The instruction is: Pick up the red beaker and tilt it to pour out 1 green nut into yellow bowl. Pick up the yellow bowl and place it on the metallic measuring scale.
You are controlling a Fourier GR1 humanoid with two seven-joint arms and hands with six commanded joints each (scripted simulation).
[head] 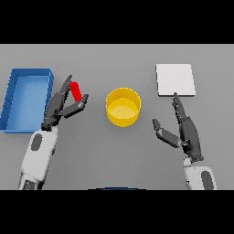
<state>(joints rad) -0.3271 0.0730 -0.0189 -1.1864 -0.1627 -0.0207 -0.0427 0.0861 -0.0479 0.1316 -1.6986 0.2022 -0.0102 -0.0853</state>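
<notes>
Red beaker point(76, 91) in the head view, slim and tilted, not yet held by the left hand point(62, 107), thumb and fingers point(61, 95) still open round its lower part; upper end free and leaning up and away from the yellow bowl point(123, 106). Not possible to tell whether the beaker rests on the grey worktop point(119, 155). No green nut visible anywhere, neither in the beaker nor in the bowl.

Yellow bowl upright at mid-worktop, near the beaker on its right, apart from it, seemingly holding nothing. Metallic measuring scale point(175, 80), a pale flat square, farther back on the right, well apart from the bowl. Blue bin point(26, 99) just beside the left hand on its outer side.

Right hand point(183, 132) low on the right, fingers straight and released, grasping nothing, fingertips just short of the scale's near edge.

Judging from this: pour not yet begun. Risks from here: a thin hold low on a narrow beaker, so slipping or twisting during the tilt; mouth stopping short of the bowl rim, dropping the nut onto the worktop; too steep a tilt releasing more than one nut.
</notes>
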